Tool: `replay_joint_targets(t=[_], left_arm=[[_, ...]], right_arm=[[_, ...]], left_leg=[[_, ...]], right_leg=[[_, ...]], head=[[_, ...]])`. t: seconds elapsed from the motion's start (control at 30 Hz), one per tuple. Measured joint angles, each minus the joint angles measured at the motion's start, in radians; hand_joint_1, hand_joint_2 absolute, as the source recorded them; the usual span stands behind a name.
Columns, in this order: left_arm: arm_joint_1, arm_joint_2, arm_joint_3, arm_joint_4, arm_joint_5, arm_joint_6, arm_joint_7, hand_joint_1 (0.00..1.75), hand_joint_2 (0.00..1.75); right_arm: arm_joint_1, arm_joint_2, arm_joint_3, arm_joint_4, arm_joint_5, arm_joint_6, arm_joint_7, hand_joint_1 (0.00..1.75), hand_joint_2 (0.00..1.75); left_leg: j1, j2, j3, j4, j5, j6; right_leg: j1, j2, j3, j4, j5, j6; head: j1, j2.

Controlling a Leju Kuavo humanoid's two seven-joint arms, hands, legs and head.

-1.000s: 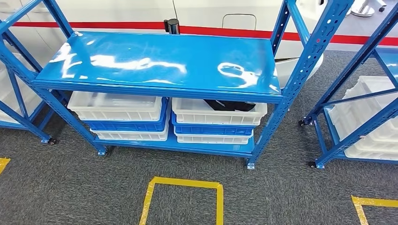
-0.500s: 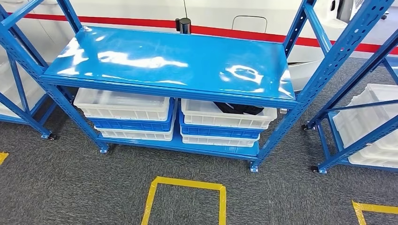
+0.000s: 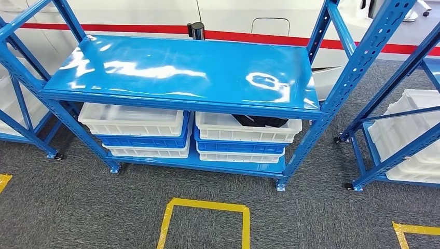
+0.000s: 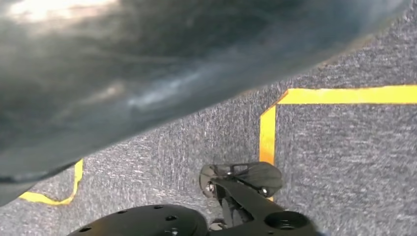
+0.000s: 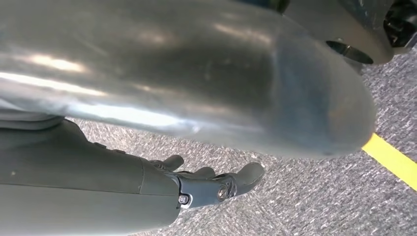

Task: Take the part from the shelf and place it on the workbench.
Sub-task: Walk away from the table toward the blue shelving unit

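Dark part [image 3: 260, 121] lay in the upper white bin [image 3: 248, 128], below the shelf [image 3: 181, 70] top board. Right hand [image 5: 211, 184] hung over carpet, fingers [image 5: 248, 173] loosely extended, holding nothing; probably approach stage. Left fingers: could not tell.

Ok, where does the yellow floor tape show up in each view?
Head view: yellow tape square on the carpet in front of the blue shelf.
Left wrist view: tape corner at right.
Right wrist view: tape strip at the right edge.
Shared landmark: the grey carpet.
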Motion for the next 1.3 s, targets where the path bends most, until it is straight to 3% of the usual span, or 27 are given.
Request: replay_joint_targets(t=[0.07, 0.1, 0.23, 0.3, 0.37, 0.4, 0.43, 0.47, 0.53, 0.6, 0.7, 0.77, 0.8, 0.9, 0.93, 0.97, 1.0, 1.03, 1.1, 1.17, 1.23, 1.3], left_arm=[[-0.001, -0.001, 0.0, 0.0, 0.0, 0.0, 0.0, 0.0, 0.0], [-0.002, -0.002, 0.0, 0.001, 0.0, 0.0, 0.0, 0.0, 0.0], [-0.002, -0.002, 0.0, 0.001, 0.0, 0.002, 0.0, 0.0, 0.0], [-0.002, -0.002, 0.0, 0.001, 0.0, 0.002, 0.0, 0.0, 0.0], [-0.002, -0.002, 0.0, 0.001, 0.0, 0.002, 0.001, 0.0, 0.0], [-0.002, -0.002, 0.0, 0.001, 0.0, 0.001, 0.002, 0.0, 0.0], [-0.002, -0.002, 0.0, 0.001, 0.0, 0.001, 0.003, 0.0, 0.0], [-0.002, -0.002, 0.0, 0.001, 0.0, 0.0, 0.005, 0.0, 0.0], [-0.002, -0.002, 0.0, 0.001, 0.0, 0.0, 0.007, 0.0, 0.0], [-0.002, -0.002, 0.0, 0.001, 0.0, 0.0, 0.008, 0.0, 0.0], [-0.002, -0.002, 0.0, 0.001, 0.0, 0.0, 0.009, 0.0, 0.0], [-0.001, -0.002, 0.0, 0.001, 0.0, 0.0, 0.009, 0.0, 0.0], [-0.001, -0.001, 0.0, 0.001, 0.0, 0.0, 0.009, 0.0, 0.0], [-0.001, -0.001, 0.0, 0.001, 0.0, 0.0, 0.014, 0.0, 0.0], [0.0, -0.001, 0.0, 0.001, 0.0, 0.0, 0.016, 0.0, 0.0], [0.0, 0.0, 0.0, 0.001, 0.0, 0.0, 0.017, 0.0, 0.0], [0.001, 0.0, 0.0, 0.001, 0.0, 0.0, 0.019, 0.0, 0.0], [0.001, 0.001, 0.0, 0.001, 0.0, 0.001, 0.02, 0.0, 0.0], [-0.001, -0.001, 0.0, 0.001, -0.001, 0.001, 0.022, 0.0, 0.0], [-0.002, -0.003, 0.0, 0.001, -0.001, 0.002, 0.024, 0.0, 0.0], [-0.002, -0.002, 0.0, 0.001, -0.002, 0.003, 0.025, 0.0, 0.0], [-0.001, -0.002, 0.0, 0.001, -0.001, 0.003, 0.025, 0.0, 0.0]], right_arm=[[0.0, 0.0, 0.0, 0.0, 0.0, 0.0, 0.0, 0.0, 0.0], [0.0, -0.001, 0.0, 0.0, 0.0, 0.0, 0.0, 0.0, 0.0], [-0.001, -0.001, 0.0, 0.0, 0.0, 0.0, 0.0, 0.0, 0.0], [-0.001, -0.001, 0.0, 0.0, 0.0, 0.0, 0.0, 0.0, 0.0], [0.0, 0.0, 0.0, 0.0, 0.0, 0.0, 0.0, 0.0, 0.0], [0.001, 0.0, 0.0, 0.0, 0.0, 0.0, 0.0, 0.0, 0.0], [0.002, 0.0, 0.0, 0.0, 0.0, 0.0, 0.0, 0.0, 0.0], [0.002, 0.0, 0.0, 0.0, 0.0, 0.0, 0.001, 0.0, 0.0], [0.001, 0.0, 0.0, 0.0, 0.0, 0.0, 0.001, 0.0, 0.0], [0.0, 0.0, 0.0, 0.0, 0.0, 0.0, 0.002, 0.0, 0.0], [0.0, 0.0, 0.0, 0.0, 0.0, 0.0, 0.002, 0.0, 0.0], [0.0, 0.0, -0.001, 0.0, 0.001, 0.0, 0.003, 0.0, 0.0], [-0.001, 0.001, -0.001, 0.0, 0.001, 0.0, 0.003, 0.0, 0.0], [0.001, 0.003, -0.001, 0.0, 0.003, 0.0, 0.003, 0.0, 0.0], [0.001, 0.003, -0.001, 0.0, 0.003, 0.0, 0.003, 0.0, 0.0], [0.001, 0.003, -0.001, 0.0, 0.003, 0.0, 0.003, 0.0, 0.0], [0.002, 0.003, -0.001, 0.0, 0.004, 0.0, 0.003, 0.0, 0.0], [0.002, 0.003, -0.001, 0.0, 0.004, 0.0, 0.003, 0.0, 0.0], [0.002, 0.002, -0.001, 0.0, 0.005, 0.0, 0.003, 0.0, 0.0], [0.001, 0.001, -0.001, 0.0, 0.005, 0.0, 0.003, 0.0, 0.0], [-0.001, 0.001, -0.001, 0.0, 0.006, 0.0, 0.003, 0.0, 0.0], [-0.001, 0.0, -0.001, 0.0, 0.006, 0.0, 0.003, 0.0, 0.0]], left_leg=[[0.003, -0.001, 0.062, -0.122, 0.047, -0.002], [0.002, -0.003, 0.076, -0.152, 0.053, 0.002], [-0.007, -0.007, 0.077, -0.166, 0.053, 0.037], [-0.007, -0.007, 0.077, -0.17, 0.056, 0.052], [-0.012, -0.007, 0.076, -0.169, 0.054, 0.061], [-0.014, -0.007, 0.076, -0.169, 0.053, 0.062], [-0.016, -0.008, 0.077, -0.169, 0.053, 0.063], [-0.017, -0.009, 0.078, -0.169, 0.052, 0.064], [-0.018, -0.013, 0.08, -0.169, 0.051, 0.063], [-0.022, -0.016, 0.082, -0.168, 0.049, 0.057], [-0.023, -0.017, 0.086, -0.171, 0.046, 0.043], [-0.021, -0.012, 0.079, -0.148, 0.03, 0.033], [-0.02, -0.009, 0.065, -0.111, 0.008, 0.028], [-0.014, -0.004, -0.021, 0.069, -0.074, 0.017], [-0.012, -0.004, -0.04, 0.101, -0.078, 0.013], [-0.009, -0.003, -0.042, 0.097, -0.064, 0.01], [-0.005, -0.001, -0.024, 0.056, -0.033, 0.007], [0.0, 0.0, 0.006, -0.008, 0.005, 0.003], [0.005, -0.001, 0.06, -0.119, 0.047, 0.001], [0.001, -0.005, 0.074, -0.152, 0.046, 0.012], [-0.002, -0.007, 0.074, -0.155, 0.045, 0.03], [-0.003, -0.007, 0.076, -0.158, 0.046, 0.046]], right_leg=[[0.002, 0.001, 0.002, 0.004, -0.009, 0.013], [0.004, 0.001, 0.0, 0.004, -0.013, 0.02], [0.004, 0.001, -0.004, 0.009, -0.021, 0.04], [0.003, 0.001, -0.042, 0.087, -0.06, 0.036], [0.006, 0.001, -0.116, 0.227, -0.114, 0.028], [0.007, 0.001, -0.146, 0.28, -0.128, 0.028], [0.007, 0.001, -0.16, 0.297, -0.127, 0.032], [0.008, 0.001, -0.152, 0.27, -0.108, 0.039], [0.012, 0.001, -0.093, 0.131, -0.049, 0.046], [0.019, 0.002, -0.047, 0.027, -0.009, 0.037], [0.024, 0.002, -0.038, 0.011, 0.006, 0.019], [0.015, 0.001, -0.027, 0.003, 0.011, 0.009], [0.009, 0.001, -0.021, -0.001, 0.013, 0.005], [0.005, -0.001, -0.013, -0.003, 0.01, -0.003], [0.004, -0.001, -0.011, -0.003, 0.009, -0.004], [0.003, -0.001, -0.009, -0.002, 0.007, -0.004], [0.001, 0.0, -0.004, -0.002, 0.004, -0.002], [0.0, 0.002, 0.0, -0.001, 0.0, 0.002], [0.004, 0.003, 0.001, 0.005, -0.012, 0.017], [0.008, 0.003, -0.002, 0.005, -0.018, 0.029], [0.006, 0.003, 0.0, 0.004, -0.022, 0.037], [0.005, 0.003, -0.023, 0.055, -0.048, 0.036]], head=[[-0.003, 0.0], [-0.003, 0.0], [0.0, 0.0], [0.003, 0.0], [0.004, 0.0], [0.004, 0.0], [0.004, 0.0], [0.004, 0.0], [0.005, 0.0], [0.005, 0.0], [0.005, 0.0], [0.002, 0.0], [0.0, 0.0], [-0.004, 0.0], [-0.004, 0.0], [-0.004, 0.0], [-0.004, 0.0], [-0.005, 0.0], [-0.009, 0.0], [-0.011, 0.0], [-0.008, 0.0], [-0.007, 0.0]])
